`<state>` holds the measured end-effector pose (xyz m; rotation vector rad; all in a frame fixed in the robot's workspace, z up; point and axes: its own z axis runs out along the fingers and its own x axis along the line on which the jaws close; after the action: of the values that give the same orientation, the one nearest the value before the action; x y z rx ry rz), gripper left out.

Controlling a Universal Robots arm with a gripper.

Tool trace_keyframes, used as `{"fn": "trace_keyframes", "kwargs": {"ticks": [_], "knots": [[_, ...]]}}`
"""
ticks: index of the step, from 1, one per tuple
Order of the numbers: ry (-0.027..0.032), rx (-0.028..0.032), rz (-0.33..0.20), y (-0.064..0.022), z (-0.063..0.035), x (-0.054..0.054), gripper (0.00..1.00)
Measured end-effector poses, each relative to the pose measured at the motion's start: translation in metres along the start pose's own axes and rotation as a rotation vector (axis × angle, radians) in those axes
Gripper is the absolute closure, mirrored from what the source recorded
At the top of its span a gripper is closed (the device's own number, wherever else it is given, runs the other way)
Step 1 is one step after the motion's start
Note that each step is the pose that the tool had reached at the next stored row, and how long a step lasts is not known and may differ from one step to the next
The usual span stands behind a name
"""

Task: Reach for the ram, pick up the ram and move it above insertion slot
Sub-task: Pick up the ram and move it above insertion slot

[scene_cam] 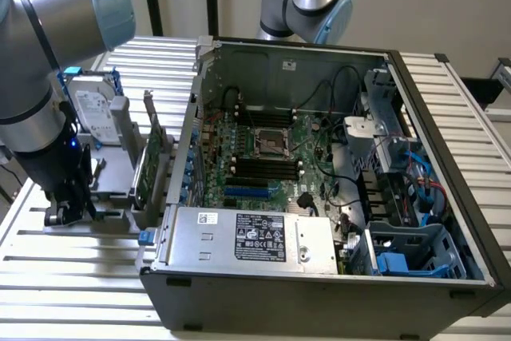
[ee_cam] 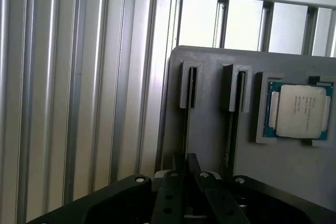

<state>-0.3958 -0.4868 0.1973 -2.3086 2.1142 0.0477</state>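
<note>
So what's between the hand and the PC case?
The upright green card, seen in the exterior view: the hand is on that view's left of it, the case on its right.

Slatted table (scene_cam: 72,277), computer case (scene_cam: 319,305), grey fixture (ee_cam: 294,169)

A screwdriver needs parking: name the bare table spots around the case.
Bare slats fill the exterior view's lower left, in front of the gray holder, and a strip runs past the case on that view's right. Crowded: the holder, with the claw, hard drive and green card.
</note>
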Motion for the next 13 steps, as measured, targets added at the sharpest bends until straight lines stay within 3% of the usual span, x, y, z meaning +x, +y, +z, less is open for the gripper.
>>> {"fn": "trace_keyframes", "kwargs": {"ticks": [13], "knots": [[-0.0010, 0.0012, 0.052, -0.0001, 0.0000, 0.0000, 0.86]]}}
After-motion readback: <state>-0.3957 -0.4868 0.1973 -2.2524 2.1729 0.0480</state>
